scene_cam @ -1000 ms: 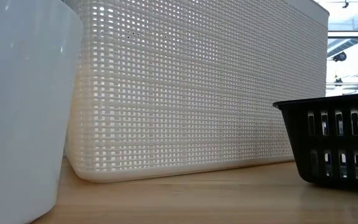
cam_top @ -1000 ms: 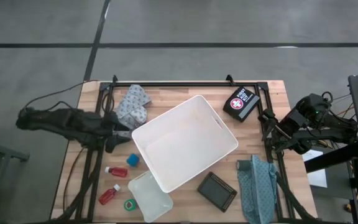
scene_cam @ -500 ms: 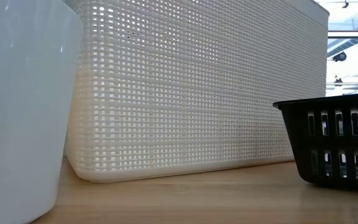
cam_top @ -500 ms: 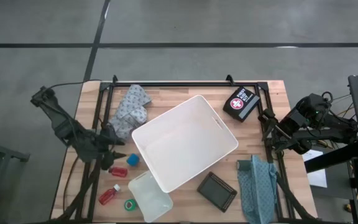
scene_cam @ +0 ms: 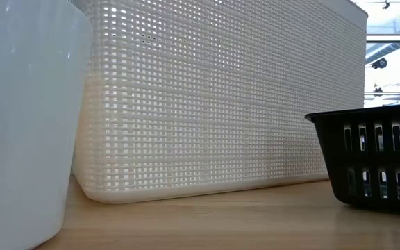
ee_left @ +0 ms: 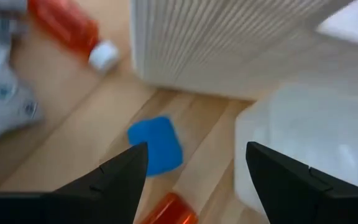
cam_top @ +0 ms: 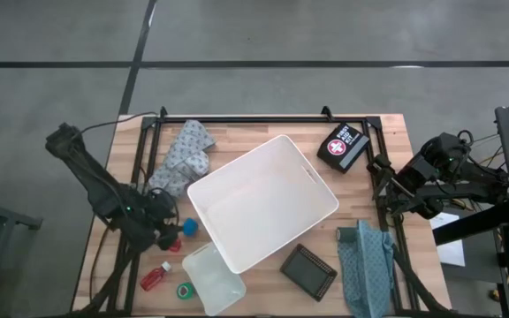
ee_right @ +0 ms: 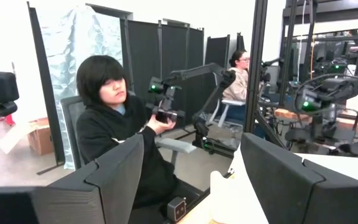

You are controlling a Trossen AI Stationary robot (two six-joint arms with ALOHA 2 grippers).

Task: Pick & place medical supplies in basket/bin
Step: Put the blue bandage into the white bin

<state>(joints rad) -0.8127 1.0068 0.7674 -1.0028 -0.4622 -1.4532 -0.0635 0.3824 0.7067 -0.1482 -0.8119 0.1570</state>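
Observation:
My left gripper (cam_top: 163, 231) (ee_left: 197, 149) is open and low over the table, left of the large white bin (cam_top: 263, 201). A small blue block (cam_top: 189, 227) (ee_left: 156, 144) lies flat on the wood just beyond its fingertips, closer to one finger. A red bottle (cam_top: 170, 246) (ee_left: 169, 208) lies partly under the gripper. The left wrist view shows another red bottle with a white cap (ee_left: 67, 28) beside the bin wall (ee_left: 229, 43). A further red bottle (cam_top: 155, 278) and a green tape roll (cam_top: 184, 291) lie nearer the table's near edge. My right gripper (ee_right: 191, 140) waits, open, over the table's right side.
A translucent tray (cam_top: 212, 278) (ee_left: 309, 143) sits at the bin's near-left corner. A patterned cloth (cam_top: 184, 157) lies at far left, and a first-aid pouch (cam_top: 343, 146) at far right. A black basket and a teal cloth (cam_top: 367, 256) lie near right. People sit in the room behind.
My left arm has swung round, and its gripper has moved from beside the patterned cloth toward the table's near edge. It now sits by the blue block and the red bottle. The objects on the table have stayed in place.

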